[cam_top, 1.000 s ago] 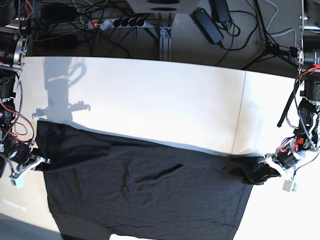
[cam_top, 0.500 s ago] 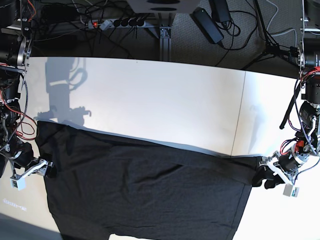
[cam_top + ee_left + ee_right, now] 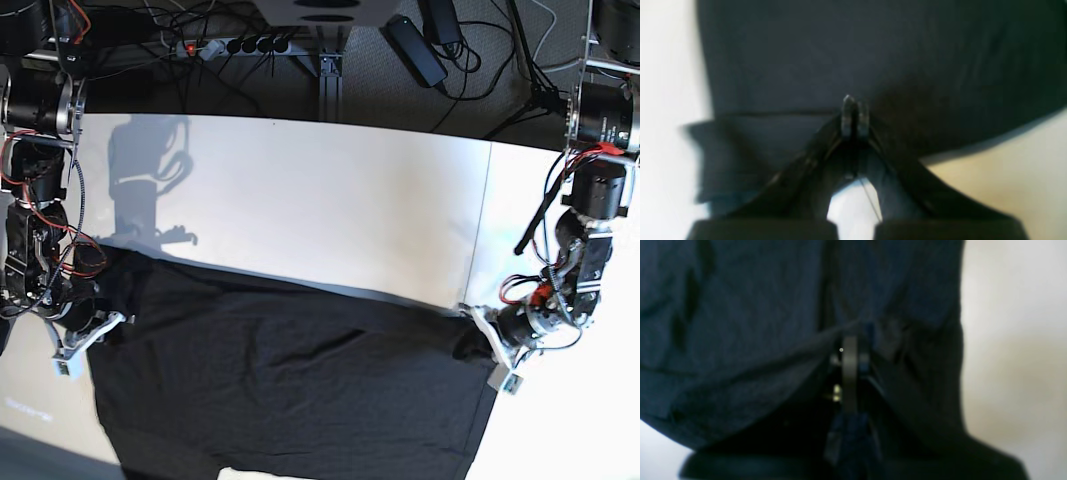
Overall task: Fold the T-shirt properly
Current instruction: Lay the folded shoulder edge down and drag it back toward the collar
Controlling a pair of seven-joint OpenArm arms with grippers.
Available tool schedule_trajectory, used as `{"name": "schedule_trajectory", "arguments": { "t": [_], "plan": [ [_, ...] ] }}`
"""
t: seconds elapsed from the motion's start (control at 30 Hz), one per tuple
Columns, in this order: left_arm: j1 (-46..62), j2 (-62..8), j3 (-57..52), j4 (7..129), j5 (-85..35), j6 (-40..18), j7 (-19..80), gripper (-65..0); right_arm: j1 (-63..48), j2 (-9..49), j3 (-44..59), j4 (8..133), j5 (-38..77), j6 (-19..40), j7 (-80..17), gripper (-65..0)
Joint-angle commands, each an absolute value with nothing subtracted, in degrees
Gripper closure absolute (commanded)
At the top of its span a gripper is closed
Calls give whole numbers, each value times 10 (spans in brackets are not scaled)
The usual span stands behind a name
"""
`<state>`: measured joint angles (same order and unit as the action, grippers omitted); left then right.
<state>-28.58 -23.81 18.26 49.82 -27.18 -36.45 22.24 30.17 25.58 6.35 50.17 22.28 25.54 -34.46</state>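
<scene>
The dark charcoal T-shirt [image 3: 290, 380] lies plain side up across the near half of the white table [image 3: 320, 190], and its lower part runs off the frame's bottom. My left gripper [image 3: 478, 346] is shut on the shirt's right end, with cloth bunched at the tips. My right gripper [image 3: 108, 328] is shut on the shirt's left edge. In the left wrist view the closed gripper [image 3: 855, 111] pinches dark cloth [image 3: 873, 50] that tents up around it. In the right wrist view the closed gripper [image 3: 851, 351] holds a fold of the shirt [image 3: 740, 306].
A seam [image 3: 478, 220] splits the tabletop on the right. Behind the table's far edge lie a power strip [image 3: 235, 45], cables and a black adapter [image 3: 415, 50]. Bare white table lies beyond the shirt's far edge.
Both grippers have moved inward over the shirt to take a new grip. The shirt has stayed in place and spans about the same width.
</scene>
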Motion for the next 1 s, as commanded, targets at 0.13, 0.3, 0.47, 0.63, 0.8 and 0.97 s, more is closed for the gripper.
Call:
{"name": "schedule_trajectory", "arguments": {
  "t": [0.13,0.3,0.47,0.63,0.8,0.97],
  "plan": [
    [-308,-223,232,470,-254,-280,213,0,301,259,66,470,218,289,-335,0],
    [-308,-205,236,400,-240,-280,221,0,252,254,66,456,220,289,-335,0],
    [-305,-212,236,392,-232,-281,221,0,212,254,66,460,223,289,-335,0],
    [-281,-238,235,438,-233,-317,217,0,170,254,66,507,262,289,-381,0],
    [-228,-280,233,535,-272,-328,229,0,123,260,66,591,285,289,-434,0],
    [-142,-301,190,644,-281,-328,266,0,52,281,67,681,308,290,-456,0]
  ]
}}
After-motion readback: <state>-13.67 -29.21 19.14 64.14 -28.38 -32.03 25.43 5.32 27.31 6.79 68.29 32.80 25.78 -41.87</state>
